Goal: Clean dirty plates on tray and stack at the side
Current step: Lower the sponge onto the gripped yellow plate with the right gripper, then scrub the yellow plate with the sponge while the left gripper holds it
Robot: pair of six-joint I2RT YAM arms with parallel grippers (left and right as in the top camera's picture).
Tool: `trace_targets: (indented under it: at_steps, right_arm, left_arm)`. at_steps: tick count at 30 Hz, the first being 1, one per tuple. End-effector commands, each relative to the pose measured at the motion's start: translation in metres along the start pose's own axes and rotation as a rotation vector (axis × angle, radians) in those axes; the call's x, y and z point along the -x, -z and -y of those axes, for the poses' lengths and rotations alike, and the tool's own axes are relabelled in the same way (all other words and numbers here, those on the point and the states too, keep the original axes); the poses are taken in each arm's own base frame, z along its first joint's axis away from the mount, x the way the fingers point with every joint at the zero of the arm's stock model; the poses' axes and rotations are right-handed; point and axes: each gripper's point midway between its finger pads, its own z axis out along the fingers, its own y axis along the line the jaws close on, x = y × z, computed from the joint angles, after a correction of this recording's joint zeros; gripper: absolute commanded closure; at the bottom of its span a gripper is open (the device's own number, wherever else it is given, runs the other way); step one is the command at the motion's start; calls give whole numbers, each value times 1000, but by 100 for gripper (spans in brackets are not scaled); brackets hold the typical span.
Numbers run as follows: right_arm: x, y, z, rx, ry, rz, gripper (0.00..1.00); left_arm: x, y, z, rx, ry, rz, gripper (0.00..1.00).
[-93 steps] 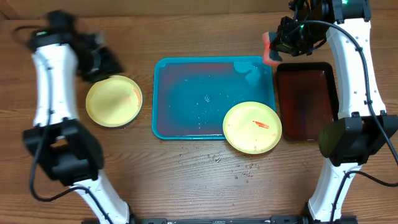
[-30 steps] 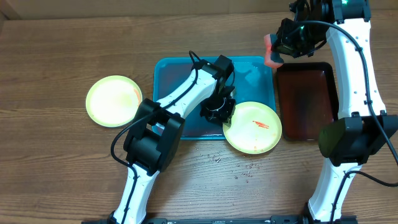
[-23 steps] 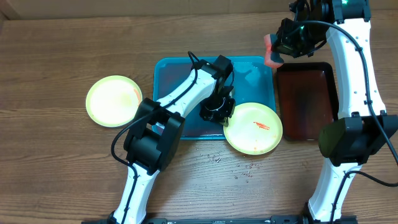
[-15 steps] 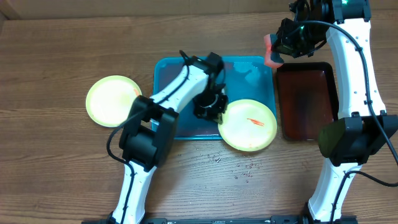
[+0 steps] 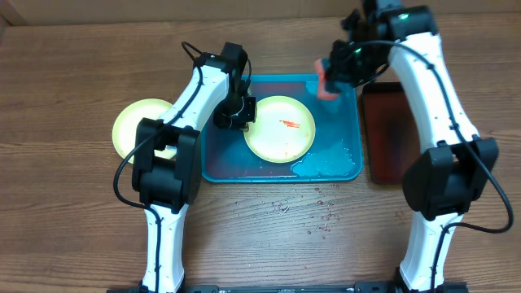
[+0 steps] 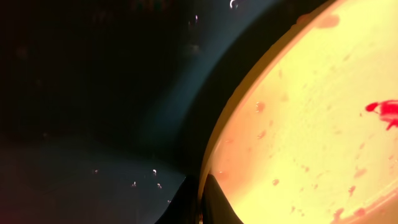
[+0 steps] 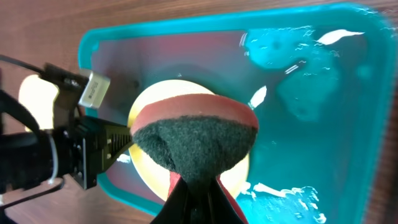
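A yellow-green plate (image 5: 281,129) with a red smear lies in the middle of the turquoise tray (image 5: 342,122). My left gripper (image 5: 242,116) is shut on its left rim. The left wrist view shows the rim pinched between the fingers (image 6: 202,200) and the spotted plate (image 6: 311,124). My right gripper (image 5: 335,72) is shut on a red sponge (image 5: 326,85) above the tray's back right corner. In the right wrist view the sponge's dark green pad (image 7: 196,140) hangs over the plate (image 7: 146,102). A second yellow-green plate (image 5: 130,132) lies left of the tray. The pale blue-white plate is out of view.
A dark red-black tray (image 5: 383,134) stands right of the turquoise tray, partly under my right arm. Water pools in the turquoise tray's front right corner (image 5: 326,161). Droplets dot the table (image 5: 319,216) in front of it. My left arm crosses the left plate.
My left gripper has dragged the smeared plate from the tray's front right corner to its middle. My right arm has brought the sponge left, over the tray.
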Motion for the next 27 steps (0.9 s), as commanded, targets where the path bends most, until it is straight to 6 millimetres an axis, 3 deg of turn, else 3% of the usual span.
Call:
trace_targets:
  at_steps: [1,5,16,24,27]
  right_arm:
    - [-15,-27,-10,7,33,-41,96]
    - [-31,-59,-6,-84,8,-59,96]
    - [-61,-111,15,-283,-61,-32,96]
    - [-77,-126,45,-372,-121,-34,96]
    - [-78,-129,47,-372,-120,-30,96]
  left_arm:
    - [5,-1,-1,36,-34,16,96]
    - [-3,0,6,-12,-26,-19,96]
    - [-12,1,22,-114,-19,-63,96]
    - [-11,1,18,-120,-20,-63,96]
    - [-11,3,21,-157,-41,-67,96]
